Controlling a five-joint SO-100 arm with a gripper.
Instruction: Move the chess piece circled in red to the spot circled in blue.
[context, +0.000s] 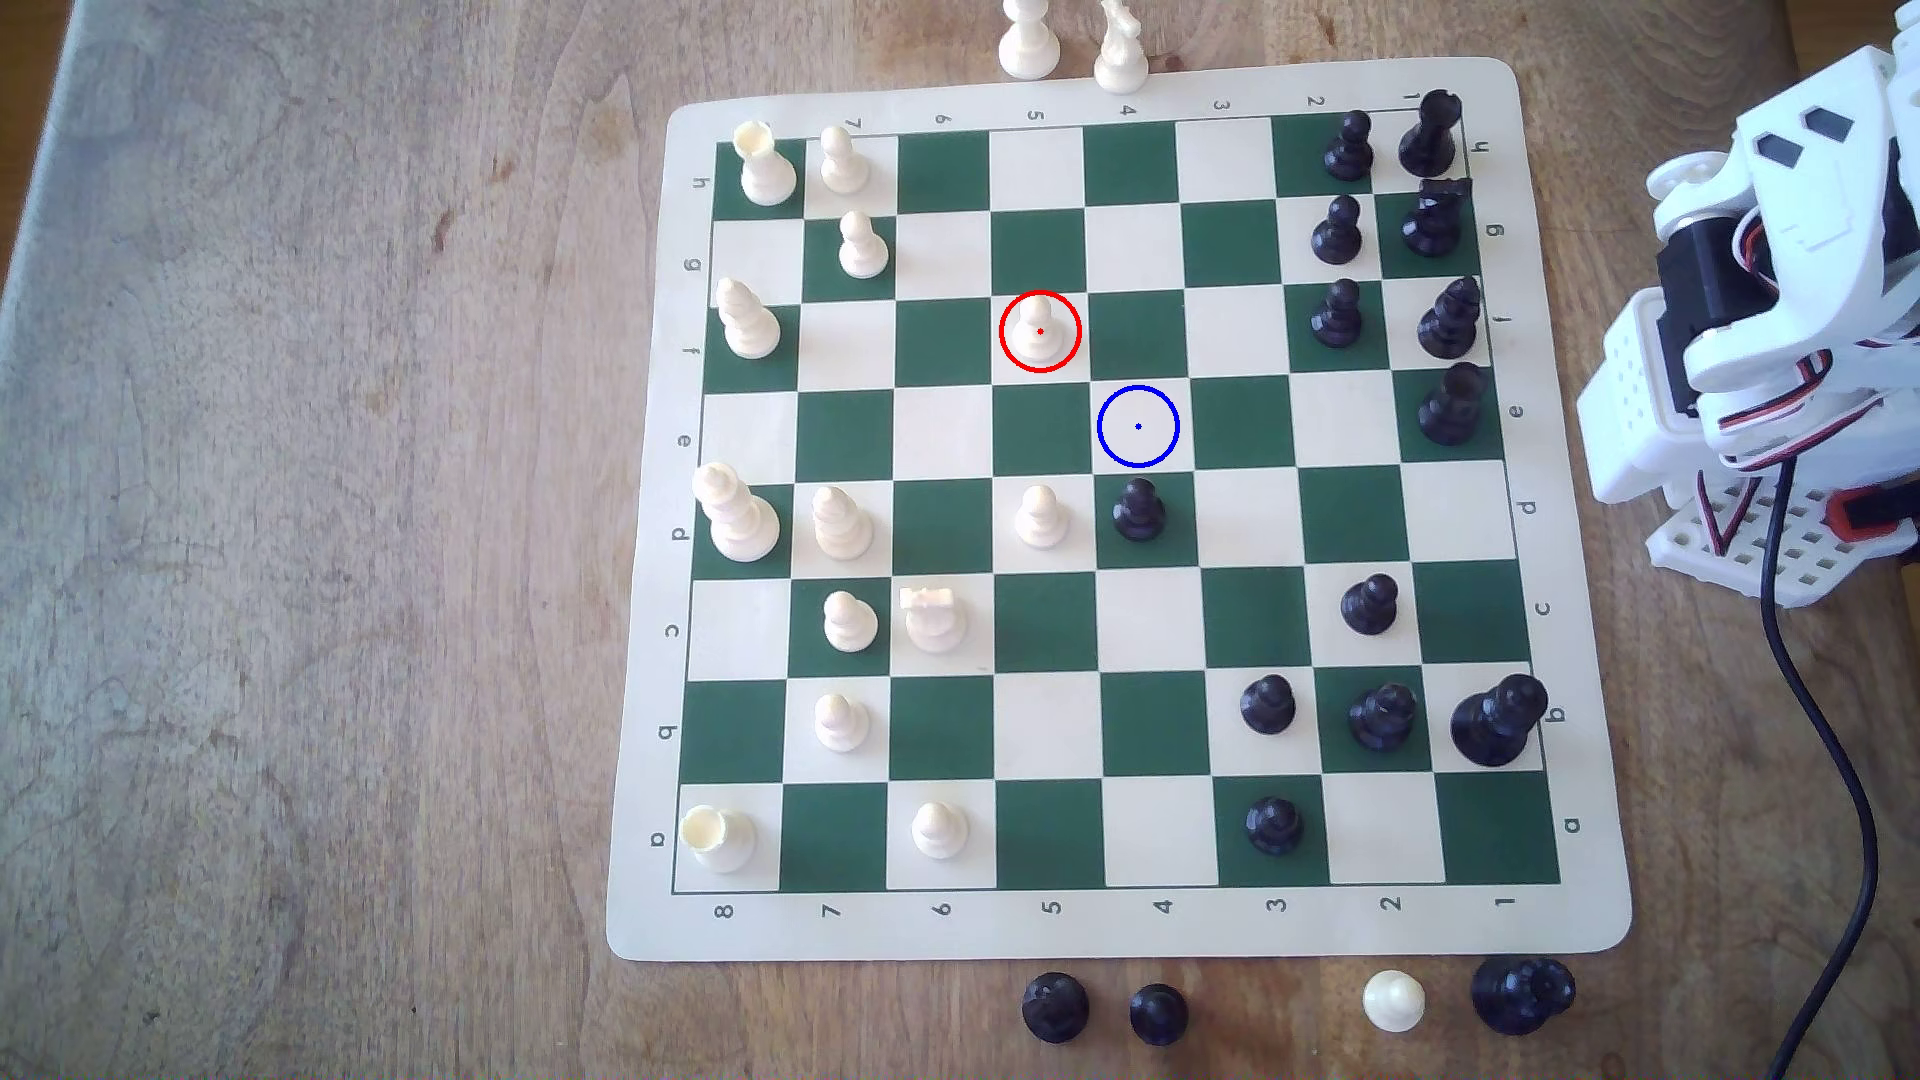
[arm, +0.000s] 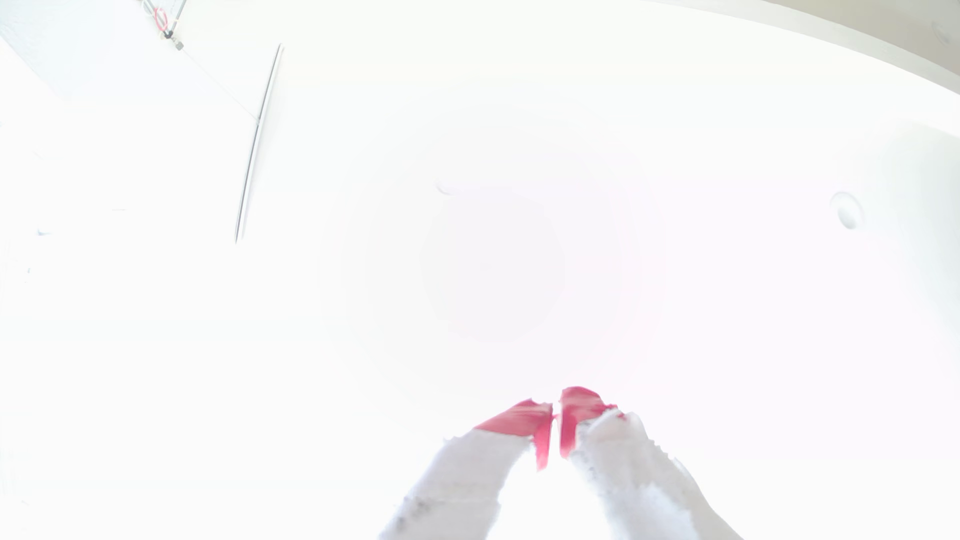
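Note:
A small cream pawn (context: 1039, 330) with a red ring around it stands upright on a cream square near the middle of the green-and-cream chess board (context: 1112, 924). One square diagonally nearer and to the exterior view's right lies the blue-ringed cream square (context: 1138, 426), with no piece on it. The white arm (context: 1766, 260) is folded up off the board's right edge, far from both. In the washed-out wrist view my gripper (arm: 556, 410) points at a bright white ceiling, its red-padded fingertips (arm: 519, 418) closed together with nothing between them.
A black pawn (context: 1139, 509) stands just in front of the blue-ringed square, and a cream pawn (context: 1039, 516) stands beside it. Cream pieces fill the board's left columns, black ones the right. Captured pieces (context: 1158, 1013) sit off the near and far edges. A black cable (context: 1813, 748) trails from the arm.

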